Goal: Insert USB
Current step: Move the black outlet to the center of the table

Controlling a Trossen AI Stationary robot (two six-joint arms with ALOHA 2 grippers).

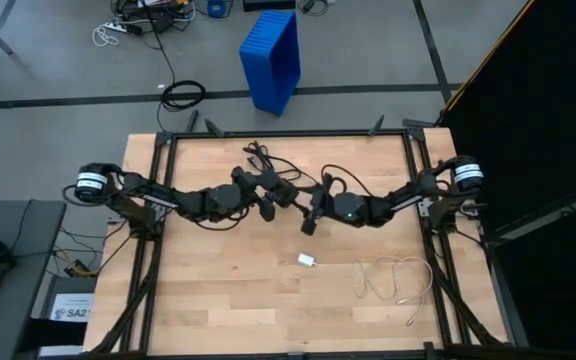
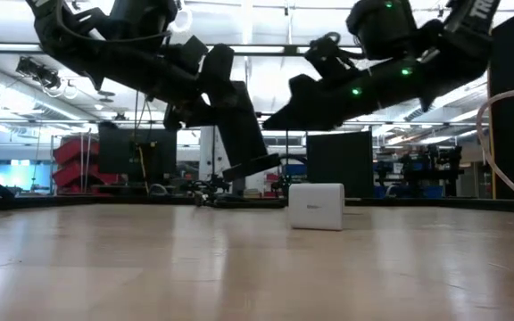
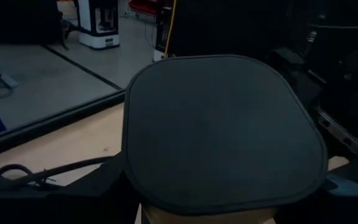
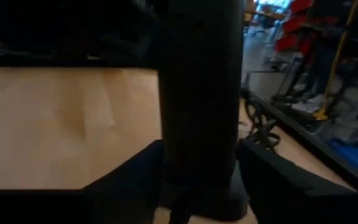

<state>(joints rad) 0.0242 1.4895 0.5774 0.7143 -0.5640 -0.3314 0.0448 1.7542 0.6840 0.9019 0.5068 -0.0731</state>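
My left gripper [image 1: 268,207] and my right gripper [image 1: 313,214] meet above the middle of the table, both lifted clear of it [image 2: 252,165]. The left is shut on a dark flat device with rounded corners [image 3: 222,130], which fills its wrist view. The right is open and empty, close to the same device; a small white tip [image 1: 308,228] shows below it in the high view. Black cables [image 1: 268,160] run from the far side to both. A white charger cube [image 1: 306,261] [image 2: 316,206] rests flat on the table, untouched. My left gripper holds the dark flat device by its near edge [image 3: 197,202]; the device itself hides the fingers. The device is lifted clear of the table, with its broad face toward the camera. My right gripper holds nothing yet; the dark bar [image 4: 194,174] seen between its two fingers [image 4: 126,180] is the device in my left gripper. The bar stands up along the fingers, clear of the table.
A loose white cable [image 1: 398,280] lies coiled at the near right of the table. A black frame [image 1: 288,133] runs round the table's edges. A blue bin [image 1: 271,55] stands on the floor beyond the far edge.
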